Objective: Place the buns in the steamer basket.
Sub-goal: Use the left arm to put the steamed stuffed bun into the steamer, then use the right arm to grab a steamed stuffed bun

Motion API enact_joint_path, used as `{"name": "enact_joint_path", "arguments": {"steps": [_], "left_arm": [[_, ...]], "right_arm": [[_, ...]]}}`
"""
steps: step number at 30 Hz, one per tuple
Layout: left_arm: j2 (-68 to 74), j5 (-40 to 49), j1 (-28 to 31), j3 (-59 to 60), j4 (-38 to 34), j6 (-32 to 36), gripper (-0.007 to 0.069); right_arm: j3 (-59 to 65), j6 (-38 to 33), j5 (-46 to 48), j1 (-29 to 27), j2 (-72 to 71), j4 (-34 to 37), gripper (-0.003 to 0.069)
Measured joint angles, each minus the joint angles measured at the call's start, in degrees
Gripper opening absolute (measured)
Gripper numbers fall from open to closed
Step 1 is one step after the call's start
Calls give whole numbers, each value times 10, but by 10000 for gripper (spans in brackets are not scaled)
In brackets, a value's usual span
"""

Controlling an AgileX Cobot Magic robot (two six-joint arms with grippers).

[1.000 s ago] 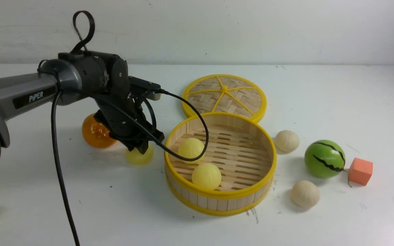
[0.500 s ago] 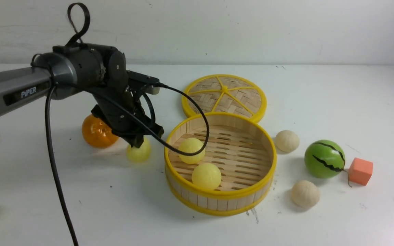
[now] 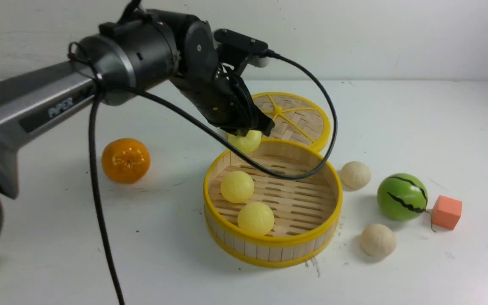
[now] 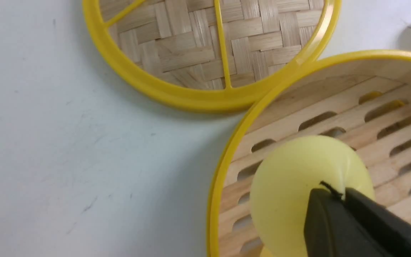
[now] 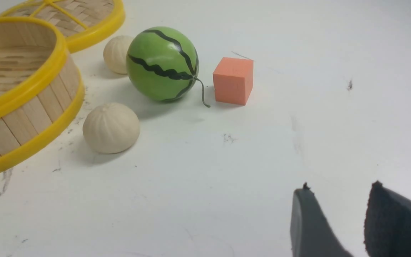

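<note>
Front view: left gripper (image 3: 250,132) clenched on a pale yellow bun (image 3: 246,142), round with no long axis, above the far rim of the upright, mouth-up steamer basket (image 3: 269,248). Two yellow buns (image 3: 237,186) lie inside and two cream buns (image 3: 355,174) just right of it. Left wrist view: held bun over the basket's slatted floor, near the rim. Right wrist view: right gripper (image 5: 337,221) parted, empty, well apart from the basket.

This looks like a robotics lab bench: a bare white surface (image 3: 417,127) against a blank wall (image 3: 396,38), a cabled arm (image 3: 36,110) marked PIPER, and toy props, namely a basket (image 3: 269,253), watermelon (image 3: 402,196), orange (image 3: 126,160) and foam cube (image 3: 446,212).
</note>
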Motion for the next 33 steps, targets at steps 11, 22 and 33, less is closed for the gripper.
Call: {"name": "enact_joint_path", "arguments": {"steps": [11,22,33], "left_arm": [[112,-3,-2,-75,-7,0,83],[30,133,-2,-114,-8,-14,383],[-204,217,-2,-29,22,-53,-13]], "right_arm": [[0,0,0,0,0,0,239],[0,0,0,0,0,0,239],[0,0,0,0,0,0,239]]}}
